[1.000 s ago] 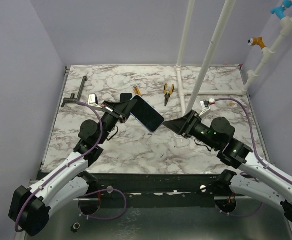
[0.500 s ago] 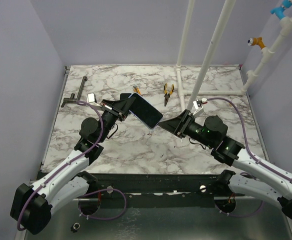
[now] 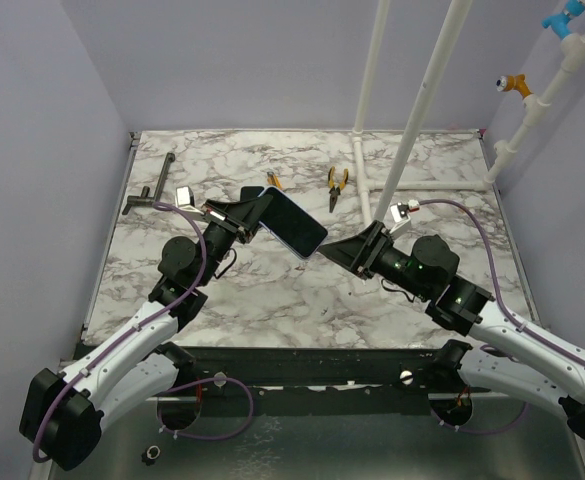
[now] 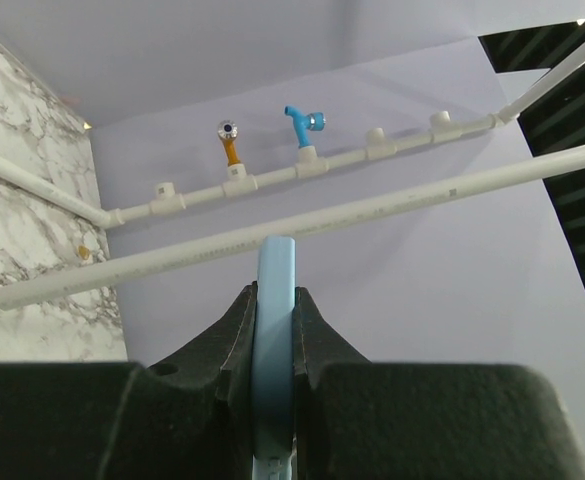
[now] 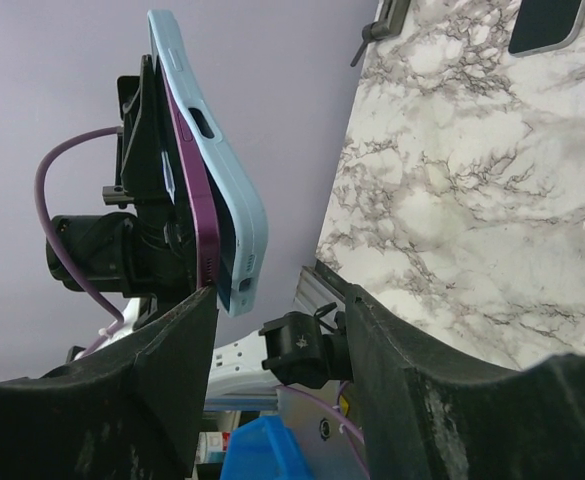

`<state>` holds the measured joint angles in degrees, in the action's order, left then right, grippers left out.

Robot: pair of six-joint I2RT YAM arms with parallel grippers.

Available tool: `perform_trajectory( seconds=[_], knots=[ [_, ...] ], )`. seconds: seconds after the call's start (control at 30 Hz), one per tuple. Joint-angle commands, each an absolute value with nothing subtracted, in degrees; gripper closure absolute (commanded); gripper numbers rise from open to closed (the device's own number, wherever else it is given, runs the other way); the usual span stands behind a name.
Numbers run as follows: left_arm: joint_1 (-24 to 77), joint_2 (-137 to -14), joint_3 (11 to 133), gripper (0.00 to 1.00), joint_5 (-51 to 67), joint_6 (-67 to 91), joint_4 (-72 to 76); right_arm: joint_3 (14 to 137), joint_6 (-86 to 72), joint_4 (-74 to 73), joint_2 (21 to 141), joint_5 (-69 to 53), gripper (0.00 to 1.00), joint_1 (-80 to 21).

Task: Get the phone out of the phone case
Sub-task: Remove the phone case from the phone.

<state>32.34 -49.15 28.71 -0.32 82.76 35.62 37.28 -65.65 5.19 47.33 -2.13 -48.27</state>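
The right gripper (image 3: 330, 250), jaws spread and holding nothing, sits just off the lower-right end of the phone case (image 5: 240, 205). The case hangs mid-frame above the surface (image 3: 272, 300), long axis upper-left to lower-right. The left gripper (image 3: 244, 216) pinches its far end. The purple phone (image 5: 200, 200) seems partly lifted out.

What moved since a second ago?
The right fingers barely moved, staying near the phone's lower corner, open and gripping nothing. The left fingers kept the phone almost still. They still clamp it; the pliers stayed put.
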Motion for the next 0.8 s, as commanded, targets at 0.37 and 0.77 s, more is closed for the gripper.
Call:
perform_trajectory(
  seconds=[0.37, 0.77],
  knots=[
    [33.4, -47.4, 30.4, 1.00, 3.6, 84.6, 39.6, 34.6, -67.7, 3.8, 42.8, 3.4, 0.41, -48.3],
    [33.6, -50.2, 31.4, 1.00, 7.4, 86.7, 39.9, 34.7, -66.1, 15.2, 48.6, -3.6, 0.45, -48.3]
  ],
)
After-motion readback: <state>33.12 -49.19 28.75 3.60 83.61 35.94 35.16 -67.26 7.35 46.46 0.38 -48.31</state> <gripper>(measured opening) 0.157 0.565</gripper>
